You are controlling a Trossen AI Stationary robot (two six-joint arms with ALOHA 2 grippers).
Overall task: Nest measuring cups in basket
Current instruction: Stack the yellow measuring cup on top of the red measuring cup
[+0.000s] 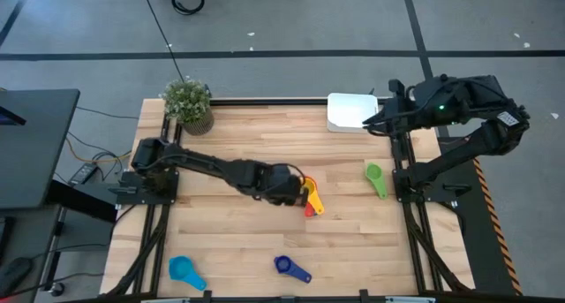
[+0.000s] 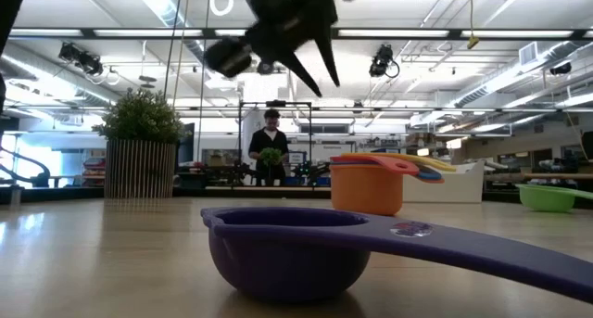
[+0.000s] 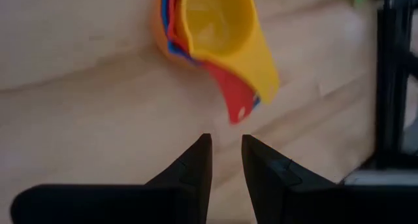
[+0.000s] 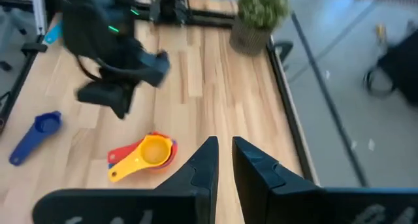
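Plastic cups stacked up – but not in the bin yet

Small round yellow, red and orange plastic measuring cups [image 1: 311, 197] sit stacked mid-table, far from the little white plastic basket [image 1: 351, 111] at the back edge. A green cup [image 1: 375, 176], a dark blue cup [image 1: 290, 268] and a light blue cup [image 1: 184, 269] lie apart. A nudge could tip the stack. The left gripper [image 3: 226, 144] hangs just above it, fingers a little apart, holding nothing. The right gripper [image 4: 224, 147] moves high above the table – nearly closed, empty.
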